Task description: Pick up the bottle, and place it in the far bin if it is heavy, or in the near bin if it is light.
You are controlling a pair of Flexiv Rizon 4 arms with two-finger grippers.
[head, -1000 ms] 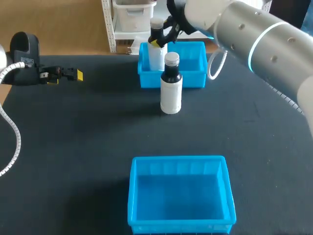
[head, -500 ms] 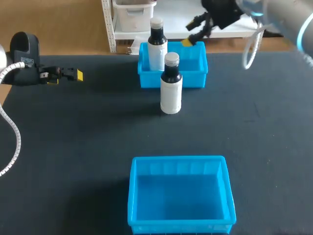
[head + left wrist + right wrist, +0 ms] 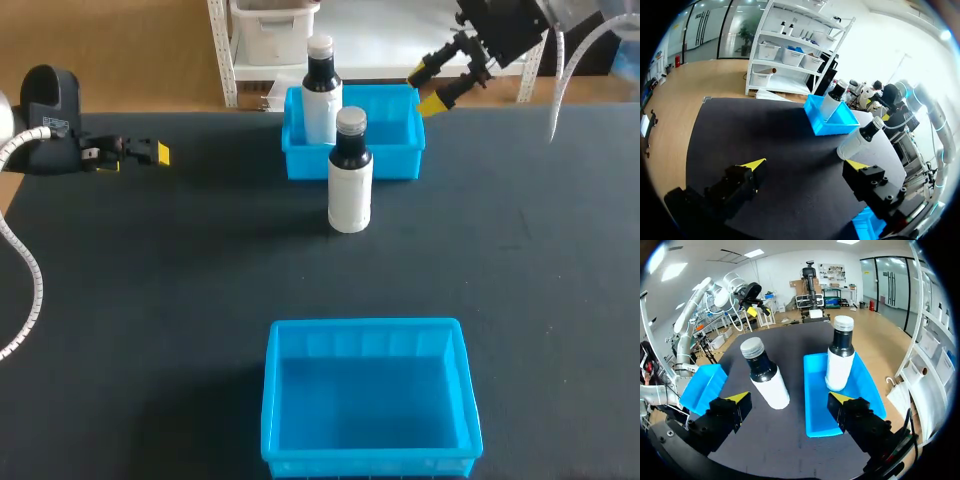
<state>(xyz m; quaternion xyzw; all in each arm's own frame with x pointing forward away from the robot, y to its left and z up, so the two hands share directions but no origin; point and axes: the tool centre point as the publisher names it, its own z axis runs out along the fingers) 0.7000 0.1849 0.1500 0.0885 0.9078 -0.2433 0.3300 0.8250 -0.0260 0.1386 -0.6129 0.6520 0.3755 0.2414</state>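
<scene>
One white bottle with a black neck [image 3: 350,178] stands upright on the dark table, just in front of the far blue bin [image 3: 400,160]. A second bottle of the same kind [image 3: 320,92] stands upright inside that bin, at its left end. My right gripper [image 3: 428,88] hangs open and empty past the bin's right end, clear of both bottles. In the right wrist view the right gripper [image 3: 789,399] faces the table bottle [image 3: 767,377] and the bottle in the bin [image 3: 840,362]. My left gripper [image 3: 140,153] rests open at the far left, and the left gripper [image 3: 805,167] holds nothing.
The near blue bin [image 3: 365,326] sits empty at the table's front middle, and also shows as the near bin [image 3: 702,387] in the right wrist view. The far bin [image 3: 832,125] and the table bottle [image 3: 860,142] lie well to the right of the left gripper.
My right arm has drawn back from the bottle in the far bin, moving right and away from the bin. That bottle stays standing in the bin. The left arm has not moved.
</scene>
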